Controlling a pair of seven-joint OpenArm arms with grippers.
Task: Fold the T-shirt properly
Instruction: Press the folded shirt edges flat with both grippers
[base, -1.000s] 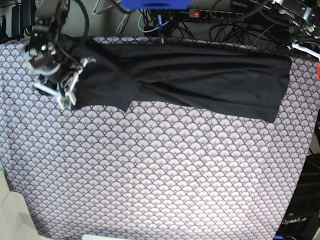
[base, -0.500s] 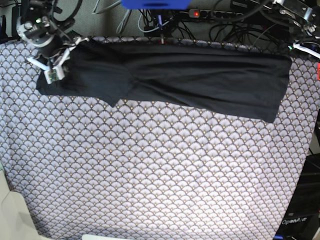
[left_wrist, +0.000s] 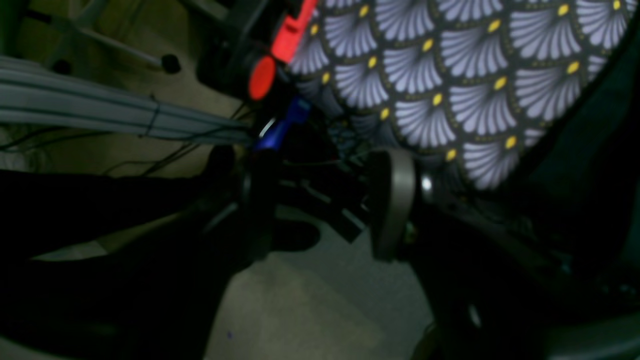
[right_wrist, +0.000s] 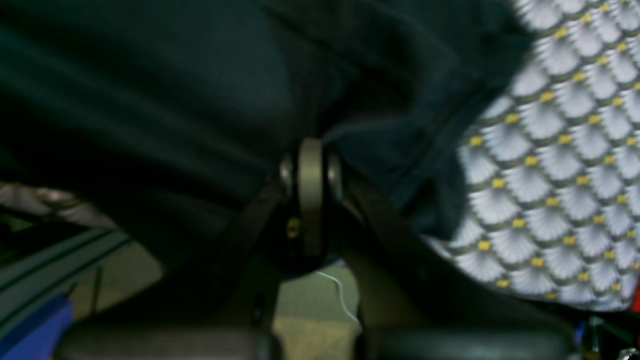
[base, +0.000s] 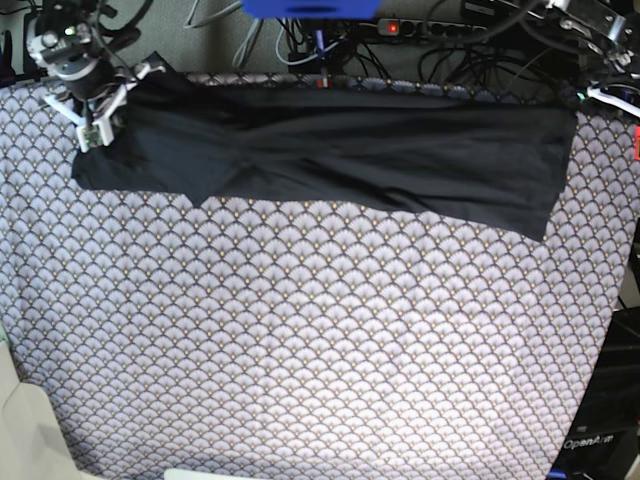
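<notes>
One garment is all there is to manage: the T-shirt, a dark charcoal cloth lying as a long, narrow band across the top of the base view, from upper left to upper right, on the fan-patterned tablecloth. Soft creases run along its length and a loose flap hangs down at its lower left edge, so it looks light, limp and apt to drape or bunch rather than keep any shape; it should slide easily over the tablecloth. The right gripper, at the upper left of the base view, is pinched closed on the shirt's left end, and its wrist view shows dark fabric gathered at the closed fingertips. The left gripper hangs with its jaws partly open and nothing between them, off the table edge, seen only in its wrist view. A sound hold would likely be at a corner or hem through both layers, since a pinch mid-panel may lift only the top layer.
</notes>
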